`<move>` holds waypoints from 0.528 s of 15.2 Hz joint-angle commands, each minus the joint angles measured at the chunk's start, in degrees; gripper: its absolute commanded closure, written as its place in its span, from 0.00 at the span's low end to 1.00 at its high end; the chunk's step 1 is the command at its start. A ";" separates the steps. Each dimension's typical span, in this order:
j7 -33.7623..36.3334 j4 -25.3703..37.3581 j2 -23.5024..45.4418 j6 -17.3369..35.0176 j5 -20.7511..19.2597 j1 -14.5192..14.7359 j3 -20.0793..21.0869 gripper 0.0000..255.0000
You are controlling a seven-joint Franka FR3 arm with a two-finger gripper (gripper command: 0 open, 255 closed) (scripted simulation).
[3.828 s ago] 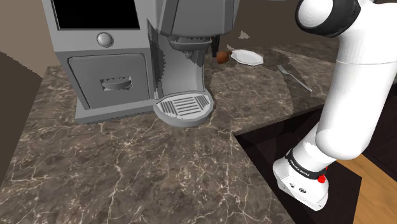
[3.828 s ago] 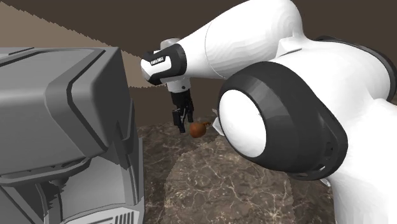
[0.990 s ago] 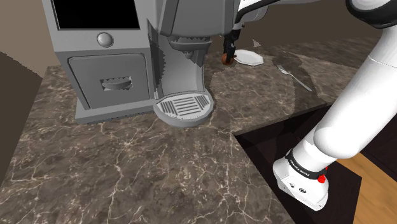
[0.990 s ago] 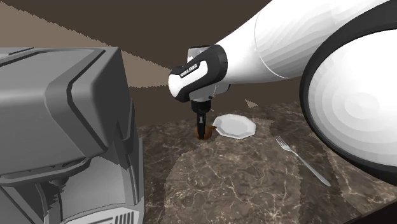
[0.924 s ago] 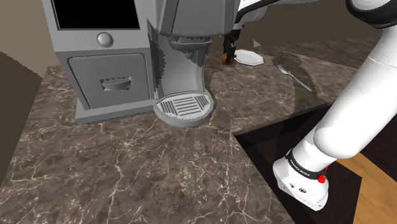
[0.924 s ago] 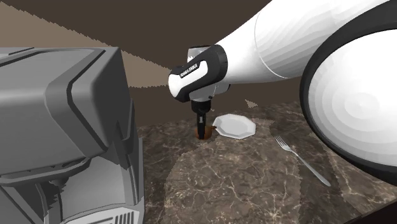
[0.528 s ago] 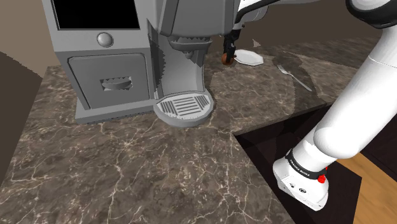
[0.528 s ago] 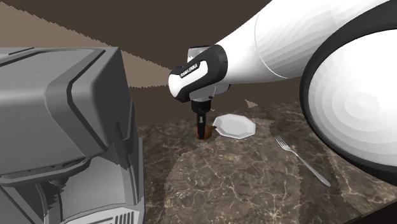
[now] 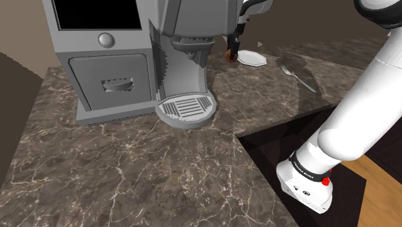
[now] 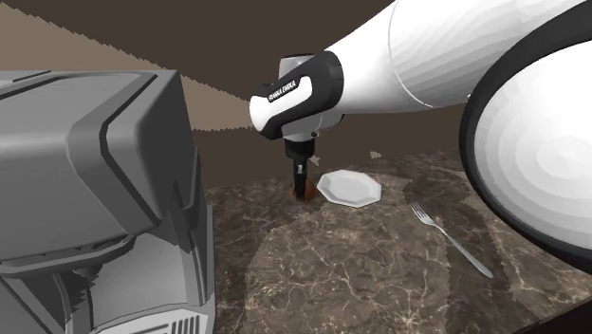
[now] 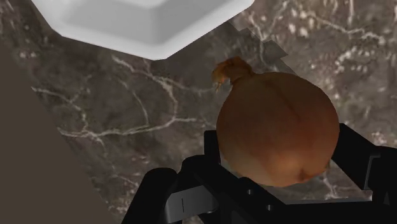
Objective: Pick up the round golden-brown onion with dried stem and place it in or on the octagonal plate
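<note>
Setting: dark brown marble tabletop (image 9: 129,167) with pale veining; brown wall (image 10: 114,38) behind; strip of wooden floor (image 9: 383,193) at the shoulder view's lower right.

Item 1. Coffee machine (image 9: 129,58): grey, large, upright, at the shoulder view's left, with a round drip grille at its foot.

Item 2. Octagonal plate (image 10: 349,187): white, shallow, flat on the tabletop beyond the machine.

Item 3. Fork (image 10: 452,240): grey, lying flat on the tabletop, well apart from the plate toward the second exterior view's right.

Item 4. Onion (image 11: 277,127): round, golden-brown, with a dried stem tuft turned toward the plate. Clasped between two black fingers (image 11: 356,159), one at each flank. Located just beside the plate's edge, on the side nearer the coffee machine, with veined marble showing between onion and plate in the wrist view. Contact with the tabletop: cannot tell.

Item 5. End effector (image 10: 304,185): black, pointing straight down from the white arm (image 10: 427,57), closed around the onion.
</note>
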 commanded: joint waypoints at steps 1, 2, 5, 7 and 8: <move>0.05 0.83 -0.59 -1.42 -0.11 0.04 0.00 1.00; 0.05 1.37 -0.79 -2.15 -0.14 0.05 0.00 1.00; 0.04 3.08 -1.29 -4.36 -0.22 0.07 0.01 1.00; 0.03 4.28 -1.57 -5.84 -0.26 0.08 0.01 1.00; 0.02 4.91 -1.69 -6.58 -0.27 0.09 0.01 1.00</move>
